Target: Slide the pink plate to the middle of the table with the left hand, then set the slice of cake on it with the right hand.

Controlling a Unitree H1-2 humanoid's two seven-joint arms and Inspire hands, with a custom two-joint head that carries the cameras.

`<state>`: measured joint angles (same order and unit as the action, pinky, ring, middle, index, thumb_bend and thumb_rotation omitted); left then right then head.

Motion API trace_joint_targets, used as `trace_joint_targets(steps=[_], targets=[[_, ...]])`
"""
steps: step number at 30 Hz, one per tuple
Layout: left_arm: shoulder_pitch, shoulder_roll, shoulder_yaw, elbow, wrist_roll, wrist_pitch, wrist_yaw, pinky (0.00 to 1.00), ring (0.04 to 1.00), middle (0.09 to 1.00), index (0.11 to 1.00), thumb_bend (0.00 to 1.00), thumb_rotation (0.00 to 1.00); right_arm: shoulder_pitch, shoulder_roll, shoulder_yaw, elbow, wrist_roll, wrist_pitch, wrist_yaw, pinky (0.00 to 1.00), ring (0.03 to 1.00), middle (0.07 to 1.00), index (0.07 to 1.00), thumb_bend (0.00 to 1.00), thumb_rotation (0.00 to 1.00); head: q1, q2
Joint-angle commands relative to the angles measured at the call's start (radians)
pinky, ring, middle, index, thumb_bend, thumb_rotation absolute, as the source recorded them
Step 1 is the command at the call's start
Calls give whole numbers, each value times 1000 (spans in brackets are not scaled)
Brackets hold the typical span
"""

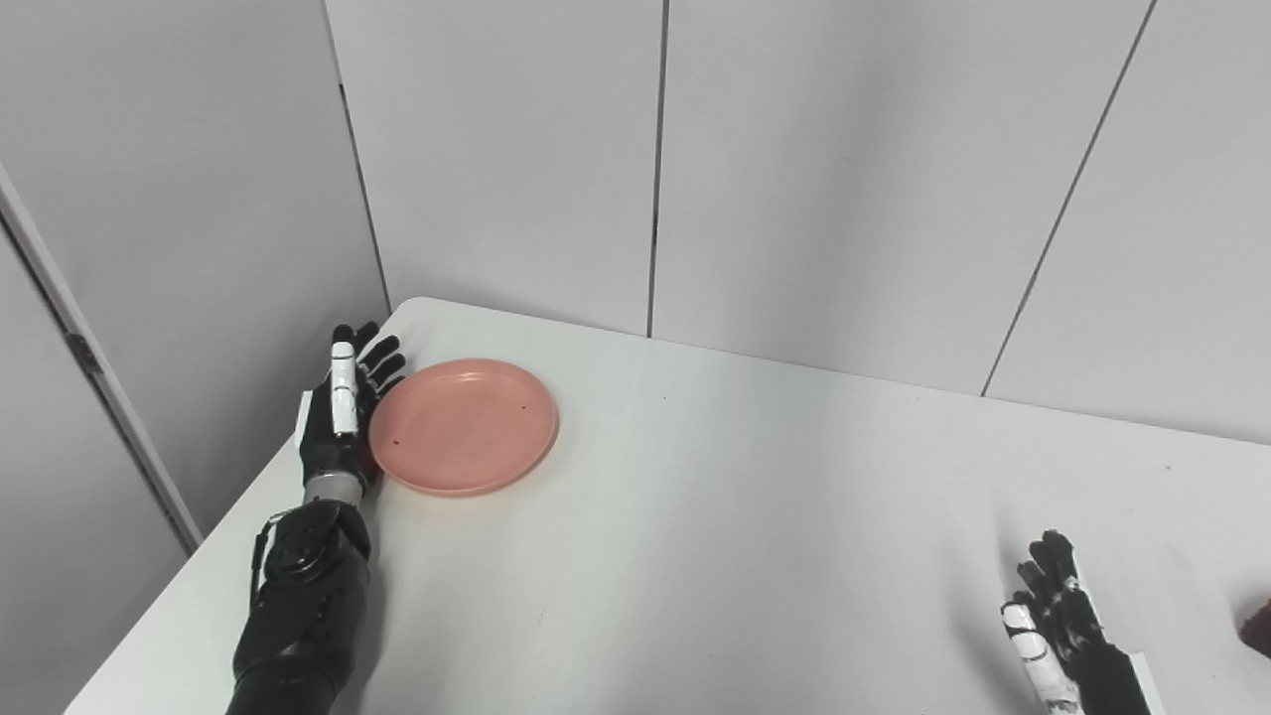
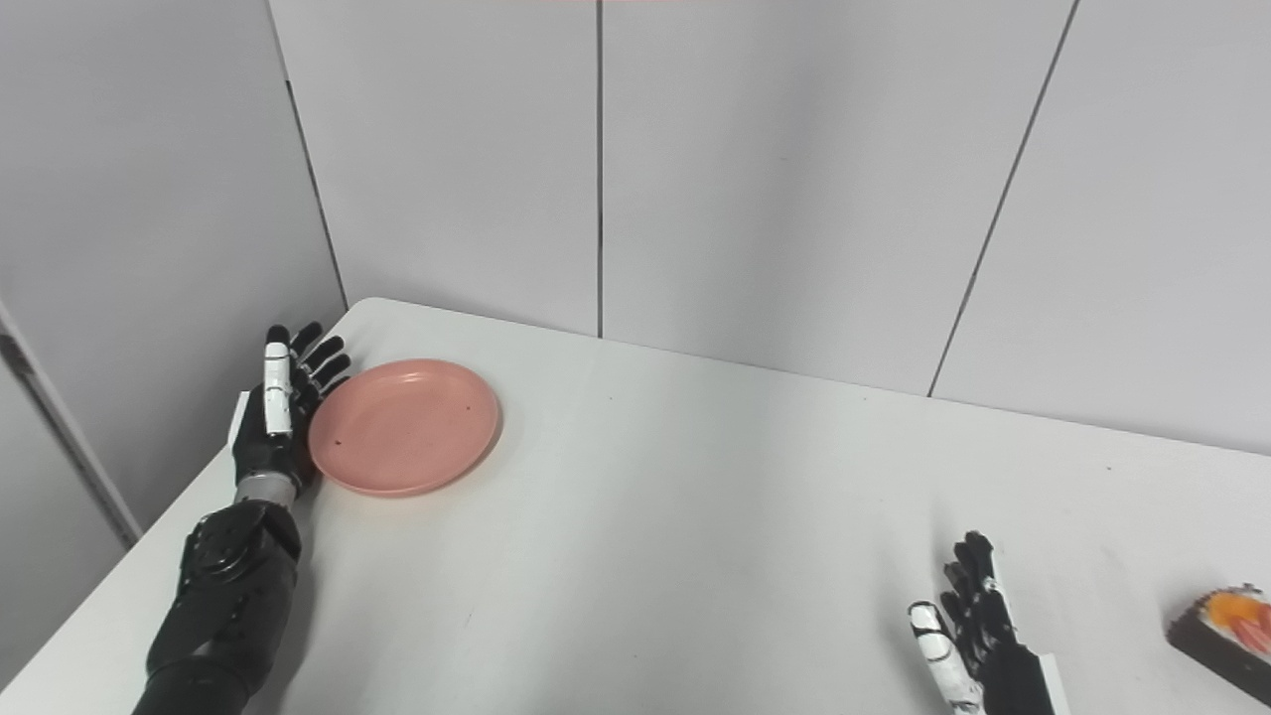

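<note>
A white table (image 2: 695, 516) carries a pink plate (image 2: 404, 426) and a cake slice (image 2: 1226, 636).

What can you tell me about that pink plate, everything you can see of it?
The pink plate is round and shallow, salmon pink, with a low raised rim and a flat well. It looks like smooth matte plastic. It is empty, apart from a couple of tiny dark specks on its surface. It lies flat and right way up near the far left corner of the white table. The robot's left hand, fingers straight and apart, stands against its left edge; whether it truly touches is hard to tell.
</note>
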<state>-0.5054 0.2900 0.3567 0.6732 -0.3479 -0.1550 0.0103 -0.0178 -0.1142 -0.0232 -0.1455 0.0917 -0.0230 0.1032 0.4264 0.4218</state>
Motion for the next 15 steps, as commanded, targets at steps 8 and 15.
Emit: trace_joint_targets(steps=[8, 15], targets=[[-16, 1, -19, -47, -22, 87, -54, 727, 725, 724, 732, 743, 972, -19, -2, -7, -22, 3, -23, -2, 998, 979, 991, 1000, 277, 624, -2, 2], [-14, 1, -64, -64, 2, 109, -80, 742, 739, 736, 736, 758, 969, -22, 1, -6, -14, -6, -40, -6, 990, 973, 986, 1000, 272, 628, -6, 1]])
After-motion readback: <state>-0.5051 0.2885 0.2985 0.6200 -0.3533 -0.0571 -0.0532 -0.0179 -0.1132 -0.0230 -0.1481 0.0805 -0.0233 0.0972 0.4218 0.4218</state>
